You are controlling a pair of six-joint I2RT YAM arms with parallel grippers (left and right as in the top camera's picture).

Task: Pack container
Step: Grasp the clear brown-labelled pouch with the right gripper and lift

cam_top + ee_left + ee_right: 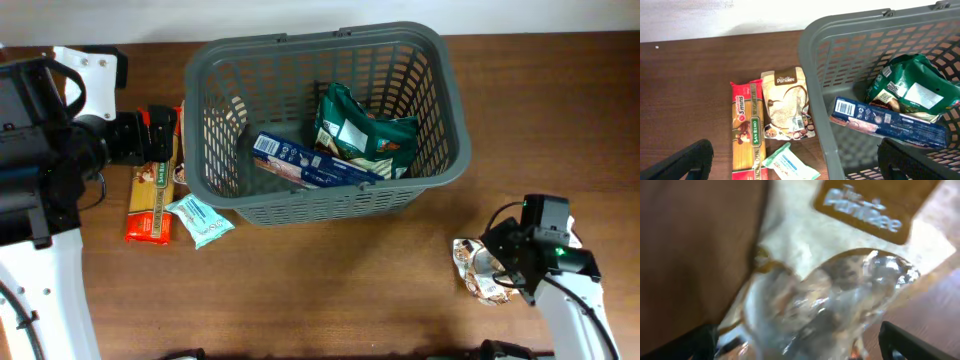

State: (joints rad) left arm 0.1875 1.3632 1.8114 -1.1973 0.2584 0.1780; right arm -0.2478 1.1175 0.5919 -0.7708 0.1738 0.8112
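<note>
Grey slotted plastic forms the container (455, 150), which stands at the far middle of the brown wooden counter (330, 300), between the two arms.

Contents: one blue packet (310, 162) lies across the base toward the near wall, and one green bag (365, 130) leans behind it toward the right wall. Both sit loose and tilted, which suggests they were dropped in rather than stacked. Room appears to remain for more.

Outside, left of the container:
- A red and yellow spaghetti packet (747, 130) lies flat, marked "3 mins" and "San Remo".
- A beige pouch (787, 107) lies just beside its right edge, with a brown label reading "PaniRee".
- A small white and teal sachet (790, 165) lies near both; its print is too small to read.

The blue packet carries a barcode; the rest of its text is illegible.

Left tool (800, 167): jaws wide apart and holding nothing, it hovers over the counter items next to the container wall.

Right tool (800, 345): jaws wide apart, close above a second beige pouch (475, 268). This pouch lies alone at the near right, well apart from the container. The wrist view shows its clear window and a blurred brown label, apparently the same brand. The jaws stand either side of the pouch without clamping it, which I judge to be a line-up for a grasp.

Four items remain unpacked
</note>
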